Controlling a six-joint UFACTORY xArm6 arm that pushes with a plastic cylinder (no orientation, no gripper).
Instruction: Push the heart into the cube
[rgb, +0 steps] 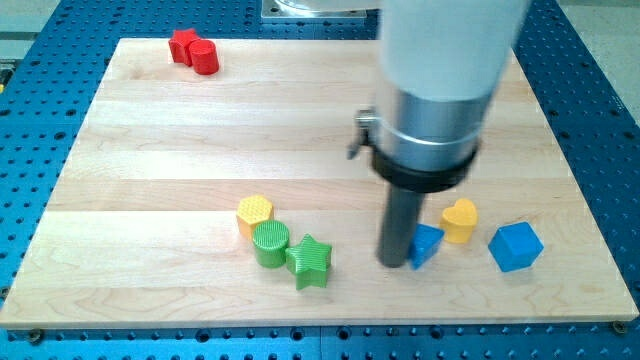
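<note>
Counter (150, 150) of pale wood lies before us on a blue perforated base (600, 60). Our tool is a plain rod with nothing to clench or release, and it grasps nothing; my tip (394, 264) stands on the wood at the view's lower right, touching the left side of a small blue block (427, 243) whose shape we cannot make out for certain. Just to the right of that block, and touching it or nearly so, sits the yellow heart (460, 220). The blue cube (516, 246) rests a little further right, apart from the heart. Left of our tip we see a cluster: a yellow hexagon block (255, 214), a green cylinder (270, 243) and a green star (310, 261), pressed close together. At the view's top left a red star (183, 45) and a red cylinder (204, 56) sit touching.
</note>
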